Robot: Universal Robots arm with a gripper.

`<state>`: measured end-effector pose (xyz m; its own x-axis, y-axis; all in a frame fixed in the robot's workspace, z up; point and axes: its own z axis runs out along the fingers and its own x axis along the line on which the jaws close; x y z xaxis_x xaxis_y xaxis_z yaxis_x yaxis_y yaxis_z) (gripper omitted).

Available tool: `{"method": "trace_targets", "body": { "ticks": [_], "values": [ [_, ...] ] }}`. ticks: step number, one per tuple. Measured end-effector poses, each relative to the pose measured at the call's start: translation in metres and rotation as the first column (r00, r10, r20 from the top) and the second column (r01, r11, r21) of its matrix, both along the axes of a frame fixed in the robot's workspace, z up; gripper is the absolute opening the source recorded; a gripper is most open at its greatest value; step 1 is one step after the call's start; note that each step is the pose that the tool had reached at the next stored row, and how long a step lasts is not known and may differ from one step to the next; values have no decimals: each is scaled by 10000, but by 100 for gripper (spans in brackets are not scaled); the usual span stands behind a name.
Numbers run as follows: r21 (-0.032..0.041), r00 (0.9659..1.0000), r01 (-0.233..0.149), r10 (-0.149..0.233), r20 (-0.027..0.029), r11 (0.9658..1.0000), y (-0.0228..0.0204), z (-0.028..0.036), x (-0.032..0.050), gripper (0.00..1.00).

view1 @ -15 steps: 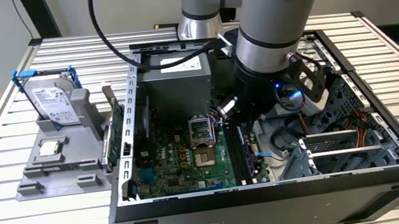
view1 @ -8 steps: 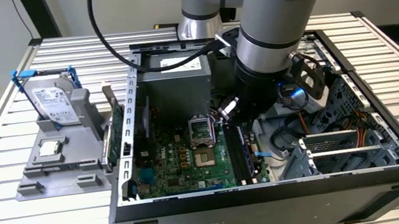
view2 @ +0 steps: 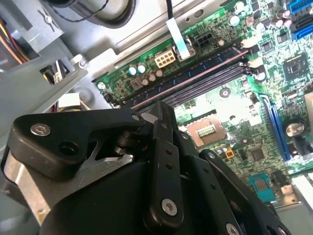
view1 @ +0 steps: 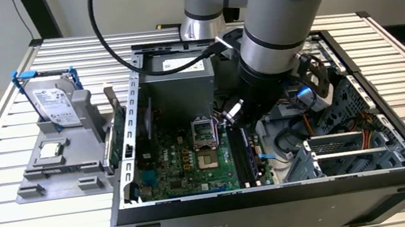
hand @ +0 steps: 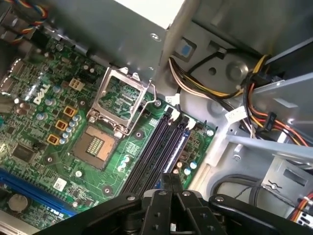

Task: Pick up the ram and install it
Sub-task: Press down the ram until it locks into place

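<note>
My gripper [view1: 238, 119] hangs inside the open computer case, just above the motherboard [view1: 185, 162] and over the far end of the long memory slots [view1: 242, 155]. In both wrist views its black fingers [hand: 169, 182] [view2: 164, 127] are pressed together with nothing between them. The memory slots [hand: 156, 152] [view2: 195, 78] run as dark parallel strips beside the open processor socket [hand: 98, 144]. In the exterior view a long dark strip lies along those slots. I cannot tell whether it is the ram or a bare slot.
The case walls [view1: 131, 140] box in the arm. A grey power supply [view1: 180, 90] sits behind the socket, with cable bundles [hand: 205, 83] and a drive cage [view1: 341, 151] on the exterior view's right. Outside the case, a grey fixture [view1: 61, 167] holds a hard drive [view1: 52, 101] and a green card [view1: 117, 133].
</note>
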<state>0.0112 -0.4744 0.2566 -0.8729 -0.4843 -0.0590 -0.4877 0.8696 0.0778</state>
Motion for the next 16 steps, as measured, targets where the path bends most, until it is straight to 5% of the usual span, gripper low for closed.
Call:
{"method": "trace_targets", "body": {
  "ticks": [7,16],
  "values": [
    [32,9971,-765,765,1,9971,0,0,0,0],
    [106,9862,-1657,1657,11,9861,0,0,1,0]
  ]
}}
